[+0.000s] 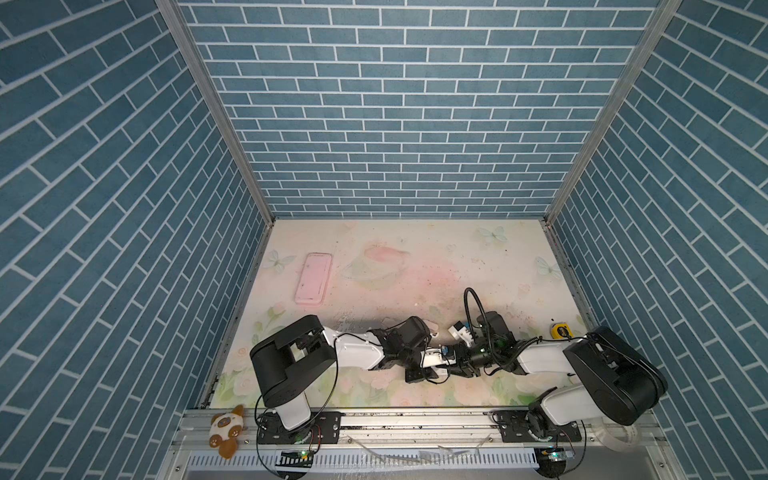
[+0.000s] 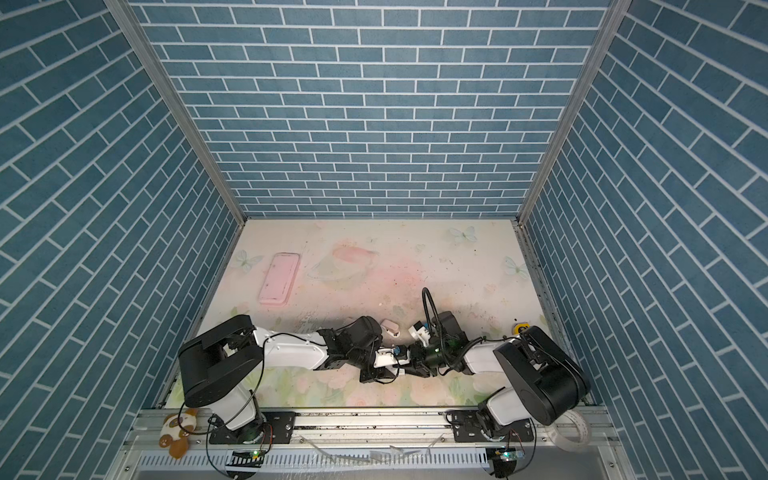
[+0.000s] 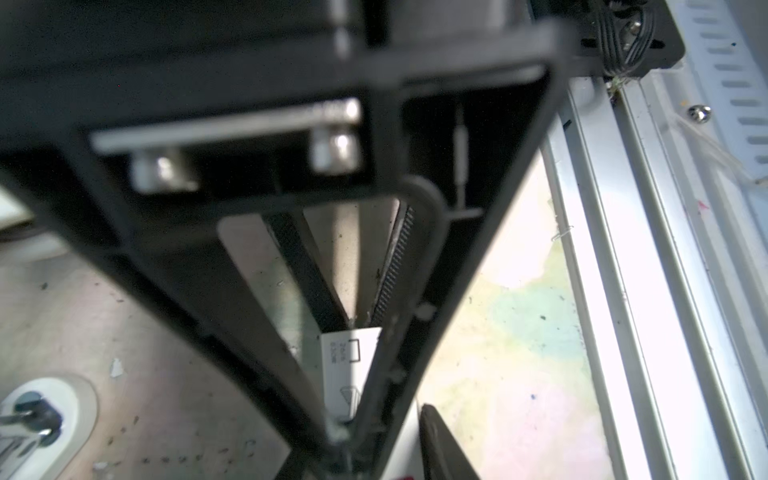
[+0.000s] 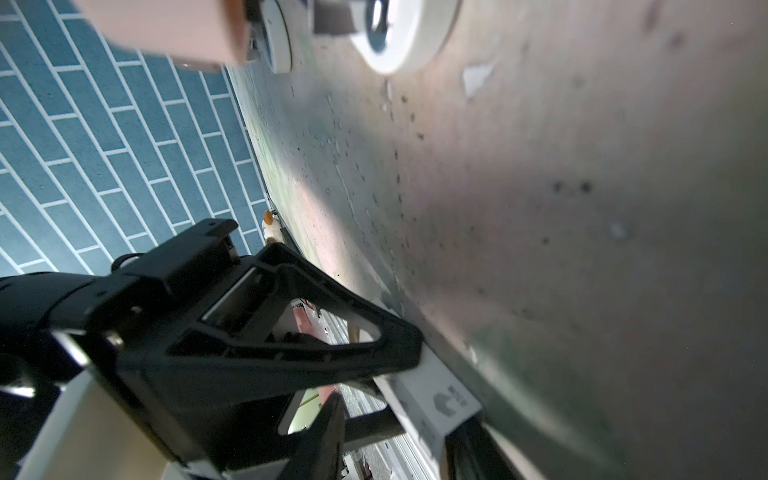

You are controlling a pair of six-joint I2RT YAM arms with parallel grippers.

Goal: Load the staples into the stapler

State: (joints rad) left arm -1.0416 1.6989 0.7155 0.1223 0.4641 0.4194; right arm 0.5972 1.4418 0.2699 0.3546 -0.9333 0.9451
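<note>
A pink oblong case lies at the floral worktop's far left, a yellow tape measure near its right edge, a plush toy on the front rail, blue brick-patterned walls around.

The small white cardboard staple box carries short printed lines, a square outline and a triangle sign. All characters are too blurred to read. A dark arrow-shaped symbol marks another face.

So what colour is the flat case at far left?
Pale pink; the case shows best in a top view.
</note>
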